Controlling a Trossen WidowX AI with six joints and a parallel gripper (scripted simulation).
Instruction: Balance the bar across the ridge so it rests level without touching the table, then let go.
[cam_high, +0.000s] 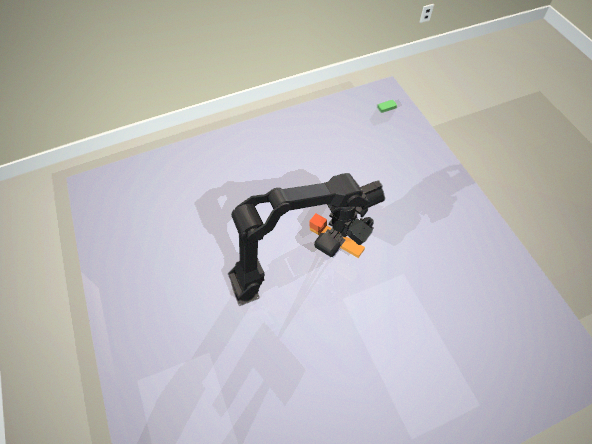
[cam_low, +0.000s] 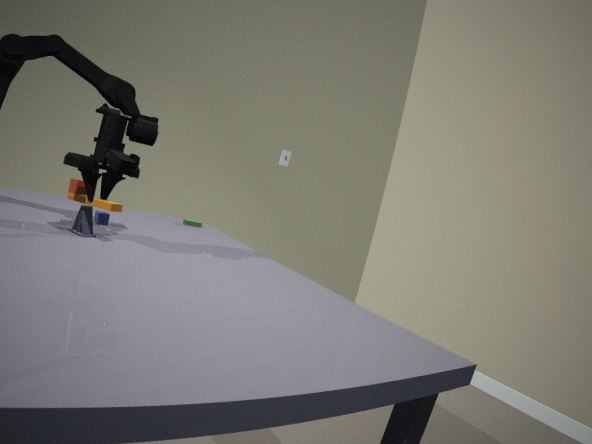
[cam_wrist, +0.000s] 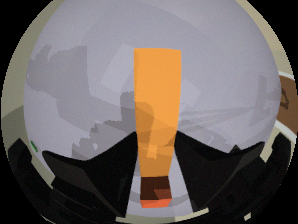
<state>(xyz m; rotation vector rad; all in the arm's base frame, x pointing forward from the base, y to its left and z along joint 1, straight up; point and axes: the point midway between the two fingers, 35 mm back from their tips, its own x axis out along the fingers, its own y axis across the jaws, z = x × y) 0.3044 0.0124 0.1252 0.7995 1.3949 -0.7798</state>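
The orange bar (cam_high: 353, 247) (cam_low: 111, 205) (cam_wrist: 157, 85) carries a red-orange block (cam_high: 318, 223) (cam_low: 76, 186) (cam_wrist: 155, 203) on one end. My gripper (cam_high: 341, 237) (cam_low: 97, 200) (cam_wrist: 156, 145) points down and is shut on the bar between its middle and the block end, fingers on both long sides. The bar is off the table and looks roughly level. The dark grey ridge (cam_low: 83, 222) stands on the table just below the bar in the exterior view; whether they touch I cannot tell. The ridge is hidden in the top view and the wrist view.
A blue block (cam_low: 102, 218) sits on the table (cam_high: 200, 320) (cam_low: 200, 320) beside the ridge in the exterior view, below the bar. It is hidden in the top view. A flat green block (cam_high: 387, 106) (cam_low: 192, 223) lies near the far table corner.
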